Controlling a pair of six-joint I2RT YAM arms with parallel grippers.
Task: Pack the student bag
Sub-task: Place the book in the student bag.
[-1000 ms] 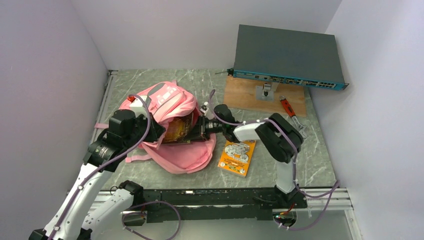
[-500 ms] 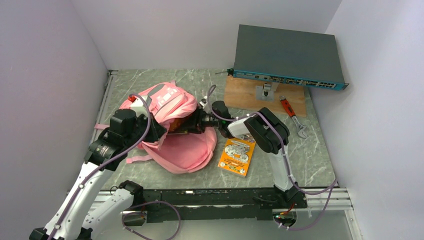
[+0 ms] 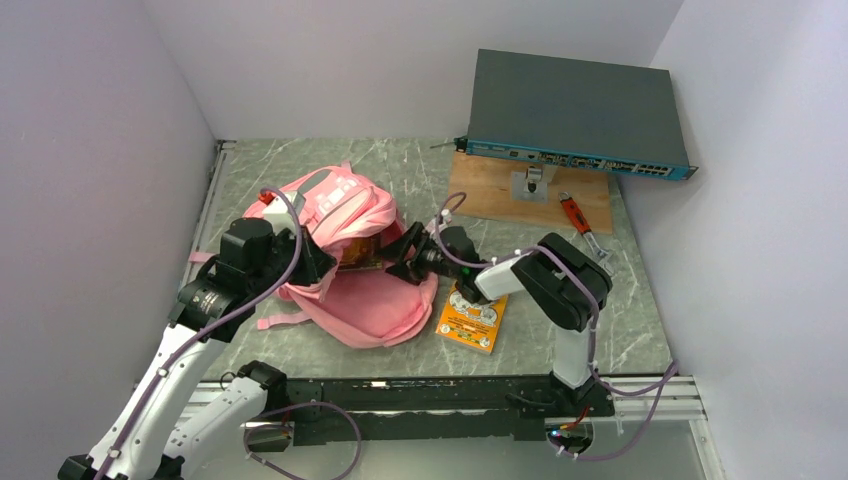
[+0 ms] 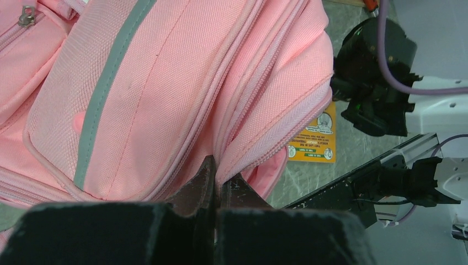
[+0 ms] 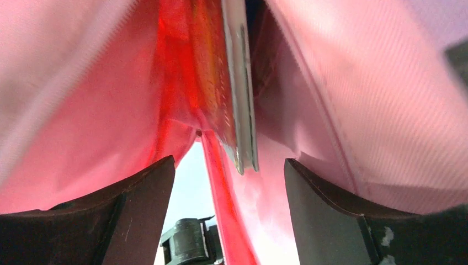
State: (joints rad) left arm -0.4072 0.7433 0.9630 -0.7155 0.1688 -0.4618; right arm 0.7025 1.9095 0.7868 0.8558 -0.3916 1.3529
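The pink student bag (image 3: 345, 205) lies on the marble table with its mouth facing right. My left gripper (image 3: 318, 262) is shut on the bag's upper zip edge, with pink fabric (image 4: 143, 83) pinched between its fingertips (image 4: 207, 176). My right gripper (image 3: 400, 255) stands open at the bag's mouth. In the right wrist view the grey edge of a book (image 5: 240, 110) sits inside the bag (image 5: 359, 110), between and beyond my open fingers and touching neither. The same book shows as an orange sliver (image 3: 362, 252) under the flap.
An orange booklet (image 3: 474, 313) lies flat on the table just right of the bag, under my right forearm. A wooden board (image 3: 490, 185), a grey network switch (image 3: 575, 115) and a red-handled wrench (image 3: 580, 222) are at the back right. Walls close in on the left and right.
My right gripper pushed the book deeper into the bag, then opened, let it go and drew back slightly to the right. The left gripper kept its hold.
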